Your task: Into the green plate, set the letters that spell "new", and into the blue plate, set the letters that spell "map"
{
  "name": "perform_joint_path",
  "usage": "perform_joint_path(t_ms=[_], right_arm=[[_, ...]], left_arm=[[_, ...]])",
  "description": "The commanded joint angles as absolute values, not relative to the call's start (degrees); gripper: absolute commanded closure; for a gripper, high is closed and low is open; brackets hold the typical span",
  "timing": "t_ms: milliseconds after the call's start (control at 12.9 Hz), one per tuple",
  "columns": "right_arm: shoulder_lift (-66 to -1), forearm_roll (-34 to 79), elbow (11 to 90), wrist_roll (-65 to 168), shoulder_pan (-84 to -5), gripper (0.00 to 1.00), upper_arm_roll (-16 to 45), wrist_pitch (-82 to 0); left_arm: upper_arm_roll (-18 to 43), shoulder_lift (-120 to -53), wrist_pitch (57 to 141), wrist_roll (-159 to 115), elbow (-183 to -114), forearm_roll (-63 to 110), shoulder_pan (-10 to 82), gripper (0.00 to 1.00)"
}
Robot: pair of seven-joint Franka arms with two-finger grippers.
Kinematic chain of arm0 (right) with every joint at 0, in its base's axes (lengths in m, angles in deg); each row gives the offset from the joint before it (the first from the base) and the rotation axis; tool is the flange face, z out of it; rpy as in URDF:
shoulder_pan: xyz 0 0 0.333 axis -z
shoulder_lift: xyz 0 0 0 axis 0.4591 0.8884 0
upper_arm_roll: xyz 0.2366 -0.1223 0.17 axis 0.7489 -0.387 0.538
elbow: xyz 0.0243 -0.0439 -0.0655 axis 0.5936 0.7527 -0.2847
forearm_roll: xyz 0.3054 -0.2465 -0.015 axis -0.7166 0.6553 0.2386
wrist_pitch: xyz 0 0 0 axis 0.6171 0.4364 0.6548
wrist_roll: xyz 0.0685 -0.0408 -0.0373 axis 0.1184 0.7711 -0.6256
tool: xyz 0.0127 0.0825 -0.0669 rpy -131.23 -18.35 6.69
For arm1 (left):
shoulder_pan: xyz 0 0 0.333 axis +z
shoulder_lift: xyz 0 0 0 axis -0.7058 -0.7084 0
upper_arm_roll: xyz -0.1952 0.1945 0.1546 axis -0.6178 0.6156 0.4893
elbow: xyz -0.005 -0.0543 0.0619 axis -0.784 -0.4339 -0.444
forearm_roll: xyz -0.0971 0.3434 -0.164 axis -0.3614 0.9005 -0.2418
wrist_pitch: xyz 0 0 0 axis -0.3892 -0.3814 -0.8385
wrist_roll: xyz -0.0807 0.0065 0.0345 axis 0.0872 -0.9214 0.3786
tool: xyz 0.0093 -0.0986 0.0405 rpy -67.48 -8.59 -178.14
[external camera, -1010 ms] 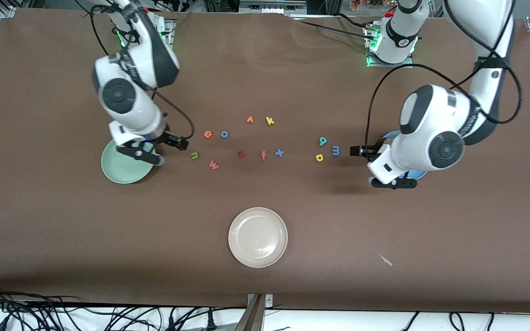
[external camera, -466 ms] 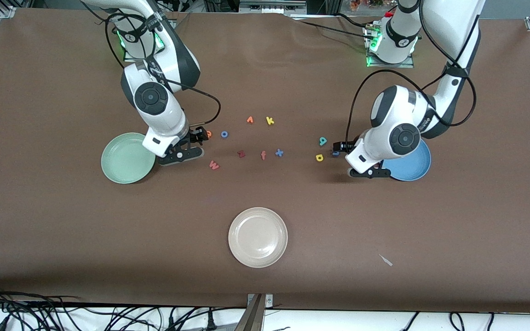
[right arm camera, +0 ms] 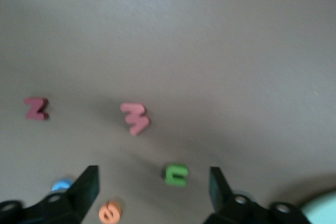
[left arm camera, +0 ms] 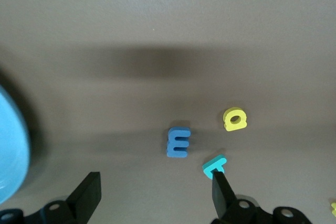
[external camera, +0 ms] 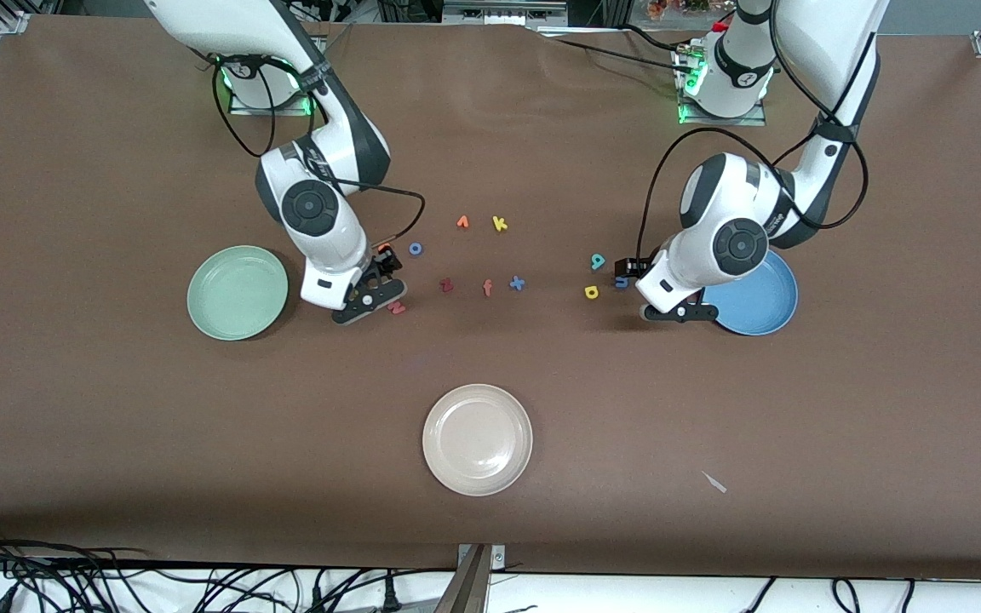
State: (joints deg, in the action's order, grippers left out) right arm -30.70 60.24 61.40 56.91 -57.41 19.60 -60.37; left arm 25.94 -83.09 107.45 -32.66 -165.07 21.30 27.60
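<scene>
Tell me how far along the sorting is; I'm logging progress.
Nothing is sorted yet: the green plate and blue plate hold no letters. The right gripper, open, hangs over the green n; the left gripper, open, over the blue m. All six letters remain to move.

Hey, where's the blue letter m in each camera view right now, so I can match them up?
Front view: the blue m shows partly beside the left gripper, next to the yellow a.
Left wrist view: the m lies ahead of the open fingers.
Right wrist view: not in it.
Shared landmark: the yellow a.
</scene>
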Motion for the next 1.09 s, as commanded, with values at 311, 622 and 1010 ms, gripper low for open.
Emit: perform_joint_path(t_ms=[311, 622, 1010], right_arm=[[-24.5, 59.88, 59.46, 56.03, -57.39, 0.32, 21.41, -67.15], [-22.92, 59.97, 59.38, 55.59, -57.74, 0.32, 21.41, -69.87], [-22.03, 60.41, 59.46, 55.51, -58.18, 0.5, 21.41, -71.28]], left_arm=[[24.28, -85.84, 115.21, -34.13, -168.11, 17.61, 26.97, 0.13], [24.1, -88.13, 117.51, -34.39, -168.11, 17.61, 26.97, 0.14], [24.1, -88.39, 117.51, -34.48, -168.2, 17.7, 26.88, 0.25]])
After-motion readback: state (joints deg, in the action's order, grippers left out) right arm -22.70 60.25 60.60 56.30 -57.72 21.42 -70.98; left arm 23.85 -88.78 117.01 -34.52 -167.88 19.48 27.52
